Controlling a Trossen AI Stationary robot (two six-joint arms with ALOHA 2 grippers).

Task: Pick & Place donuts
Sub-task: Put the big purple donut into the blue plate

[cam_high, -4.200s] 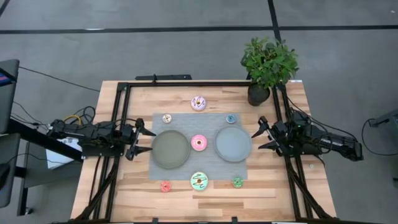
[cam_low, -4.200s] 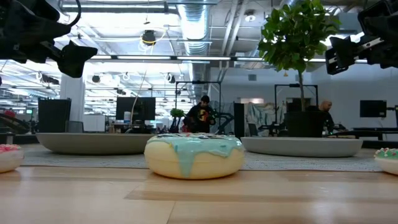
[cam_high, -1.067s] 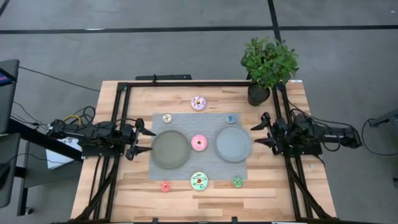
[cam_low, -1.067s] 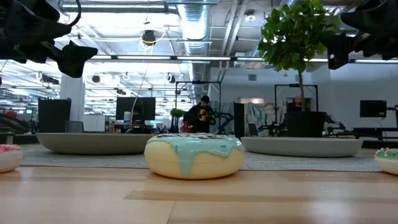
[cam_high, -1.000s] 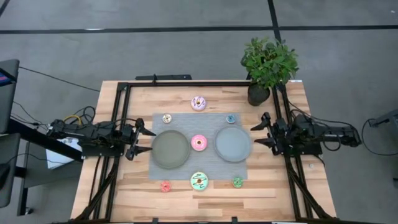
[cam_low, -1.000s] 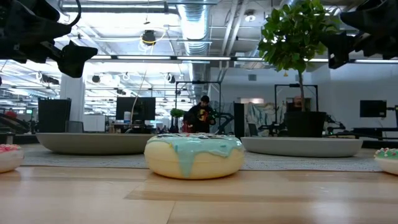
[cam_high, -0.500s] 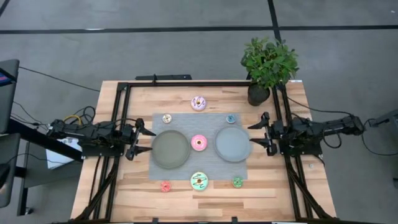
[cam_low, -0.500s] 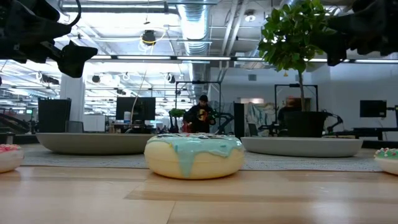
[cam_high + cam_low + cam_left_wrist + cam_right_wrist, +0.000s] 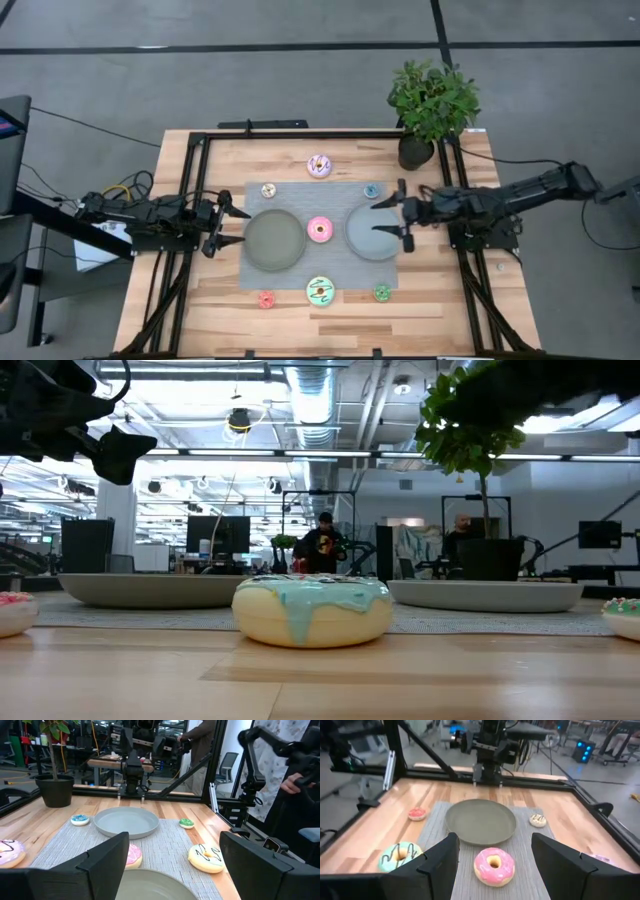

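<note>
Seven donuts lie flat around two grey plates. The white-lilac one is on the wood at the far side. Tan, blue and pink lie on the grey mat. Mint-green, red and green lie near the front. My right gripper is open and hangs above the right plate, touching nothing; in its wrist view the pink donut lies ahead. My left gripper waits open at the left plate's left edge.
A potted plant stands at the table's far right corner. A black frame runs round the work area. People stand in the room beyond the table. Bare wood lies along the near edge.
My right gripper has swung from the table's right edge toward the centre, rising a little and rolling slightly, and now reaches out over the right plate. Its fingers have stayed open. No donut has moved.
</note>
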